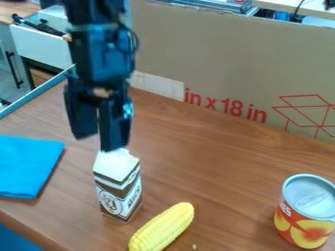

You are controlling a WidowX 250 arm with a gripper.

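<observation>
The black gripper (pixel 98 141) hangs down at the upper left of the view, above a small white and brown carton (pixel 119 192). Its lower end overlaps the carton's top edge in this view, and I cannot tell if the two touch. The carton stands upright on the wooden table (pixel 209 166). A yellow ear of corn (pixel 162 228) lies just right of and nearer than the carton. At the lower right stands an orange and red can (pixel 305 215) with its silver lid up.
A folded blue cloth (pixel 27 165) lies at the table's left side. Behind the table, a large cardboard panel (pixel 216 59) with red print forms a wall. A tiny crumb (pixel 194 246) is near the front, right of the corn.
</observation>
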